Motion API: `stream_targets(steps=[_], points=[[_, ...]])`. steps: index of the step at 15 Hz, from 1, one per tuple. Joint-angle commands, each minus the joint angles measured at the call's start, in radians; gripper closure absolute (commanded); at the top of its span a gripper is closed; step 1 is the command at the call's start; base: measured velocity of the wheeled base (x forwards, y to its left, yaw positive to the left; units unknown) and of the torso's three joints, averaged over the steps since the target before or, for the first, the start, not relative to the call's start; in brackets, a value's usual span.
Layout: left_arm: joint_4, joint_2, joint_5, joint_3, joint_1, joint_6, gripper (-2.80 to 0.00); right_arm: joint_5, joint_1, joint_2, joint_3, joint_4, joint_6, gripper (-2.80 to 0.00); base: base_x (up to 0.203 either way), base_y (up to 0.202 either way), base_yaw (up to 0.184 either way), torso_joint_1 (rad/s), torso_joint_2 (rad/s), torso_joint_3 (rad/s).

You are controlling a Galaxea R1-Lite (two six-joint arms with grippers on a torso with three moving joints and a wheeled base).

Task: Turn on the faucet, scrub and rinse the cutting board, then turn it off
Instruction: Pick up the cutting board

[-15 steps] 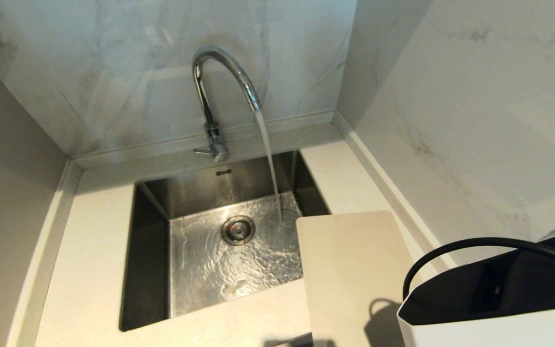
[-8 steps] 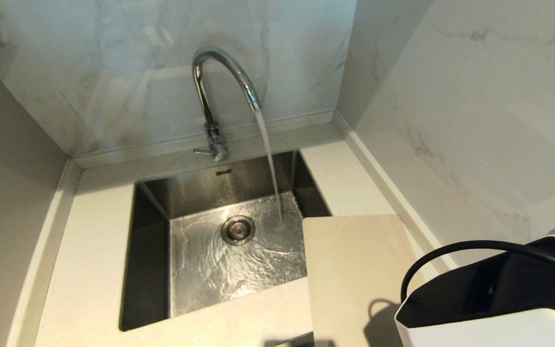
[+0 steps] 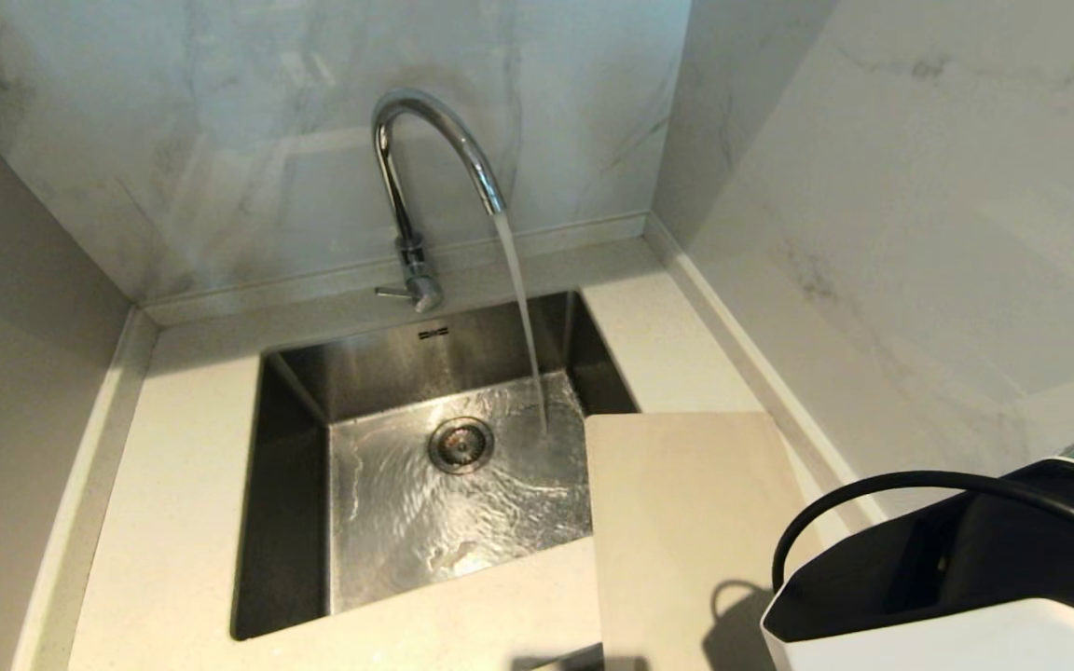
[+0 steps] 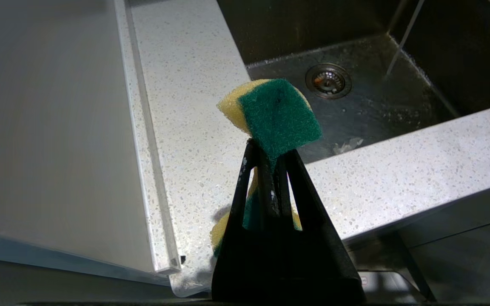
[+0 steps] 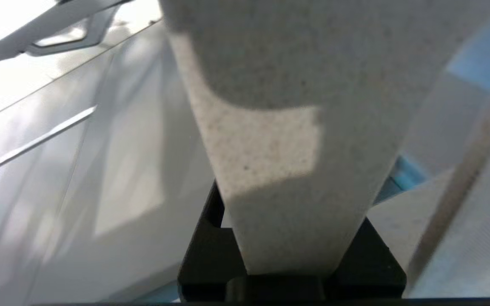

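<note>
Beside the running chrome gooseneck faucet (image 3: 434,149), the thin cream-white plastic cutting board (image 3: 686,522) sits clenched in the right tool (image 5: 292,272); the left tool (image 4: 270,170) pinches a yellow-green sponge (image 4: 277,112).

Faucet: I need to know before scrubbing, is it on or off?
On: the faucet pours a steady water stream into the sink, rippling around the drain.

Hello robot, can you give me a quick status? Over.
Left gripper shut on sponge, beside sink. Right gripper shut on cutting board. Faucet running; stream misses board. Nothing in the way.
</note>
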State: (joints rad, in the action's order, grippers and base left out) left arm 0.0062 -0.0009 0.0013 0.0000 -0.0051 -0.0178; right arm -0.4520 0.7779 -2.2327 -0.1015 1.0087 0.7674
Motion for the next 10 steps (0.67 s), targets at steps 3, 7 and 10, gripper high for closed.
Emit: stream_targets(steps=[3, 7, 10], points=[[0.0, 0.001, 0.0, 0.0, 0.001, -0.001, 0.0, -0.052, 0.009, 0.039, 0.016, 0.011, 0.04, 0.0, 0.0, 0.0, 0.0, 0.0, 0.0, 0.0], [0.0, 0.001, 0.0, 0.0, 0.001, 0.001, 0.0, -0.067, 0.011, 0.125, 0.029, 0.01, 0.098, 0.0, 0.0, 0.0, 0.0, 0.0, 0.0, 0.0], [0.0, 0.001, 0.0, 0.0, 0.001, 0.001, 0.0, -0.075, 0.011, 0.178, 0.044, 0.009, 0.133, 0.0, 0.0, 0.0, 0.0, 0.0, 0.0, 0.0]])
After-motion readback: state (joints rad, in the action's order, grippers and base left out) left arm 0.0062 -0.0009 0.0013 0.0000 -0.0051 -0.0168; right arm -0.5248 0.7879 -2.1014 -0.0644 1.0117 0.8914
